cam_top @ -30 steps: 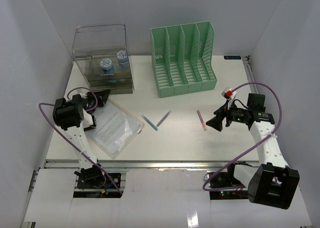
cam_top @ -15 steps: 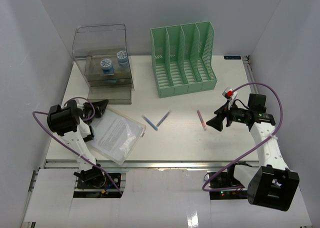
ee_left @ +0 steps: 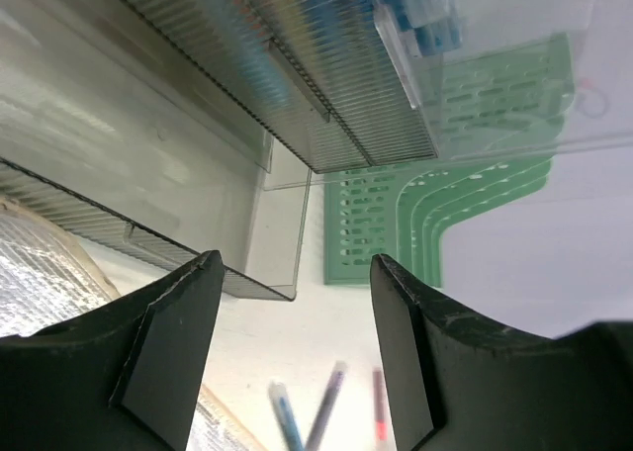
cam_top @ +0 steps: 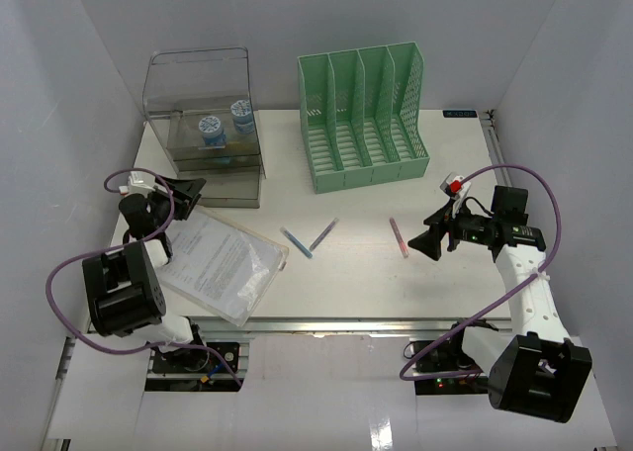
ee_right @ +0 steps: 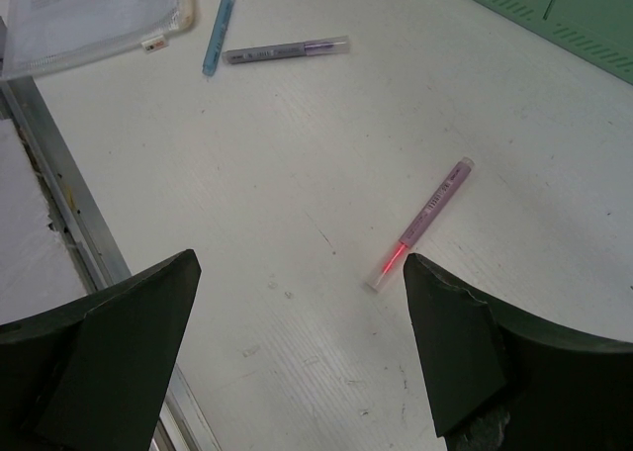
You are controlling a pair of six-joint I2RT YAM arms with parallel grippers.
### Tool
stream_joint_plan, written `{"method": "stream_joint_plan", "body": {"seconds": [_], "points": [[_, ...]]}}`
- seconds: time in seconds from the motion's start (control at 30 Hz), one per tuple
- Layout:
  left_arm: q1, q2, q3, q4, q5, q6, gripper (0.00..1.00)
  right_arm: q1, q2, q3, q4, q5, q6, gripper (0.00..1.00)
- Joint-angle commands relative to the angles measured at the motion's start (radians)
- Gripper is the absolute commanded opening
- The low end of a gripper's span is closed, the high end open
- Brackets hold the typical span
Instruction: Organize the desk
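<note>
Pincer state: right pincer [ee_right: 299, 273] stands with both fingers wide apart and nothing between them; left pincer [ee_left: 294, 273] is likewise apart and empty.
Key relation: slim pink-lilac plastic pen with a red tip [ee_right: 423, 224] lies flat just ahead of the right pincer, under the gap between its fingers and closer to one finger than the other.
Long axis: the pen runs roughly from the table's far edge toward its near edge, red tip nearer the near edge. In the right wrist view it lies on a diagonal to the finger line, so a small wrist turn probably has to come before the descent.
Nearer arm: right, by a wide margin. The left pincer sits toward the far-left corner, beside the clear plastic drawer box [cam_top: 208, 125], well apart from this pen.
Other loose things: light blue pen [cam_top: 296, 242] and grey-violet pen [cam_top: 323, 234] lie in a V near the table's middle; clear zip pouch of printed sheets [cam_top: 218, 263] lies at the near-left.
Surface: white rectangular desk [cam_top: 346, 288] lies under both arms, flat and smooth, with a metal rail [cam_top: 326, 324] along its near edge. A thin round pen may roll here.
Room: nothing stands close to the pink pen; green slotted file rack [cam_top: 364, 115] stands at the far edge, well apart.
</note>
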Motion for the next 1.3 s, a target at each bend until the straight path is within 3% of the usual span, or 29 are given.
{"method": "stream_joint_plan", "body": {"seconds": [0.0, 0.17, 0.27, 0.33, 0.43, 0.57, 0.7, 0.83, 0.97, 1.27], "points": [[0.003, -0.132, 0.007, -0.284, -0.081, 0.195, 0.72, -0.006, -0.041, -0.007, -0.005, -0.023, -0.028, 0.9], [-0.047, -0.233, -0.002, -0.442, -0.053, 0.285, 0.73, -0.007, -0.107, -0.039, 0.041, -0.005, -0.068, 0.9], [-0.152, -0.271, 0.02, -0.563, -0.063, 0.325, 0.73, -0.007, -0.163, -0.108, 0.136, -0.011, -0.012, 0.9], [-0.258, -0.28, 0.057, -0.689, -0.141, 0.305, 0.73, -0.007, -0.171, -0.16, 0.256, -0.053, 0.104, 0.9], [-0.41, -0.27, 0.096, -0.798, -0.234, 0.282, 0.72, 0.01, -0.114, -0.138, 0.249, -0.052, 0.101, 0.91], [-0.587, -0.275, 0.136, -0.904, -0.387, 0.181, 0.72, 0.038, -0.035, -0.068, 0.222, 0.135, 0.153, 0.99], [-0.734, -0.215, 0.223, -1.002, -0.533, 0.081, 0.71, 0.055, 0.013, -0.062, 0.244, 0.278, 0.256, 0.91], [-0.874, -0.052, 0.398, -1.113, -0.664, 0.023, 0.71, 0.056, 0.025, -0.08, 0.262, 0.331, 0.303, 0.91], [-0.935, 0.106, 0.549, -1.281, -0.763, -0.056, 0.71, 0.054, -0.015, -0.107, 0.285, 0.359, 0.302, 0.93], [-0.991, 0.239, 0.643, -1.318, -0.793, -0.096, 0.65, 0.05, -0.043, -0.112, 0.285, 0.359, 0.3, 0.95]]}}
